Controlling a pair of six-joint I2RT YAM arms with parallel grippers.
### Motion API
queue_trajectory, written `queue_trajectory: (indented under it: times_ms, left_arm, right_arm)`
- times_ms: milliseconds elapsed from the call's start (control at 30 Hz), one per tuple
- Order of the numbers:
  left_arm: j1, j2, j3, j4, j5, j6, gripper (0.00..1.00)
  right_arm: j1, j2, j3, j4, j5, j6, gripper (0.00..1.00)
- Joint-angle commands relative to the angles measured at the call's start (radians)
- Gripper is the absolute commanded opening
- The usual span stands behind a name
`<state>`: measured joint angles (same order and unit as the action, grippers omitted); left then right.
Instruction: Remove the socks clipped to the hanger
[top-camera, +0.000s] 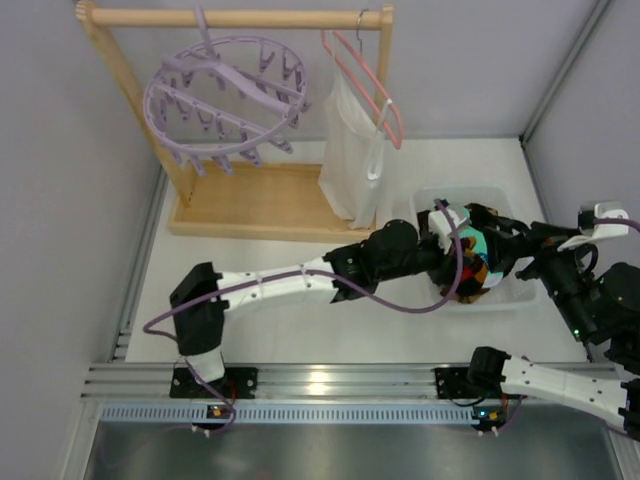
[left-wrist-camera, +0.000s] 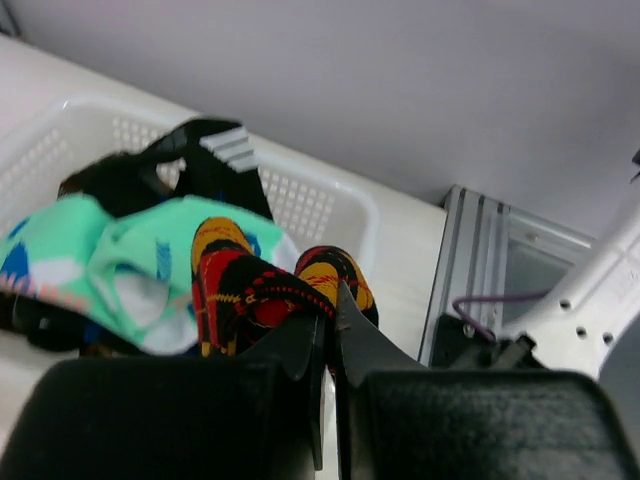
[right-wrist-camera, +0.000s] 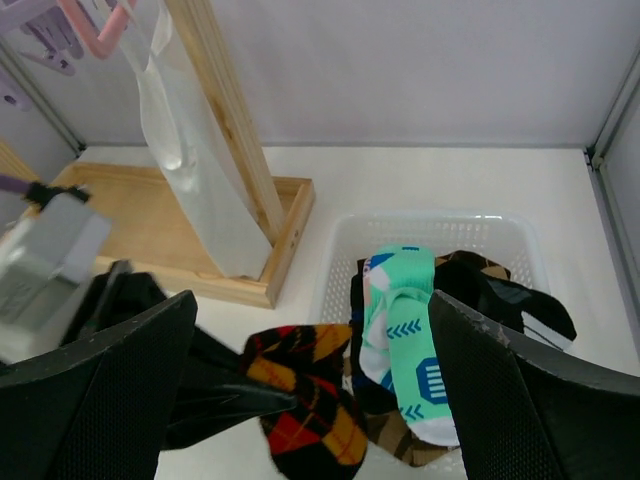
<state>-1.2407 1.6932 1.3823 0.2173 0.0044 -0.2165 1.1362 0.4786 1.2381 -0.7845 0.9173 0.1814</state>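
Note:
The lavender round hanger (top-camera: 225, 95) hangs from the wooden rack's rod, and I see no socks on its clips. My left gripper (top-camera: 466, 268) (left-wrist-camera: 330, 297) is shut on a red-orange-black patterned sock (left-wrist-camera: 240, 290) (right-wrist-camera: 310, 410) above a white basket (top-camera: 500, 195). Teal socks (right-wrist-camera: 405, 320) (left-wrist-camera: 120, 260) and black socks (right-wrist-camera: 500, 290) lie in the basket. My right gripper (top-camera: 508, 240) (right-wrist-camera: 312, 297) is wide open and empty, high above the basket.
A wooden rack (top-camera: 250, 205) stands at the back left. It also carries a pink hanger (top-camera: 365, 80) with a white sleeveless garment (top-camera: 350, 160). Brown argyle socks (right-wrist-camera: 400, 432) lie under the teal ones. Metal rails run along the table's sides and front.

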Motion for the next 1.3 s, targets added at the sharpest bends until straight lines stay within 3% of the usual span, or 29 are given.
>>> queue_trajectory:
  times_ms: [0,100,233,333,633,833,933,1000,1200,1267]
  left_arm:
    - [0.070,0.188,0.208,0.031,0.200,0.019,0.00]
    - [0.142,0.372,0.357,0.033,0.319,-0.029,0.00]
    - [0.193,0.577,0.630,-0.004,0.255,-0.032,0.00]
    - [0.225,0.722,0.814,-0.163,0.124,-0.015,0.00]
    - [0.222,0.876,0.842,-0.268,0.134,-0.020,0.00]
    - [0.219,0.849,0.816,-0.297,0.141,-0.018,0.01]
    - [0.219,0.786,0.805,-0.297,0.147,-0.012,0.18]
    - [0.219,0.737,0.802,-0.297,0.147,-0.003,0.37]
    - [0.219,0.640,0.798,-0.328,0.108,0.028,0.62]
    - [0.221,0.606,0.781,-0.334,0.106,0.035,0.65]
  right_arm:
    - [0.005,-0.034,0.060,-0.076,-0.001,0.026,0.94]
    - [0.005,-0.072,0.072,-0.084,-0.001,0.036,0.94]
    - [0.005,-0.094,0.069,-0.091,-0.021,0.036,0.94]
    - [0.005,-0.089,0.073,-0.099,-0.031,0.032,0.94]
    - [0.004,-0.103,0.024,-0.079,-0.096,0.053,0.94]
    - [0.004,-0.080,-0.012,-0.055,-0.112,0.055,0.94]
    - [0.004,-0.064,-0.012,-0.044,-0.112,0.050,0.94]
    - [0.004,-0.063,-0.009,-0.039,-0.110,0.049,0.94]
    - [0.004,-0.063,-0.014,-0.015,-0.097,0.047,0.94]
    - [0.004,-0.060,-0.011,-0.013,-0.092,0.049,0.94]
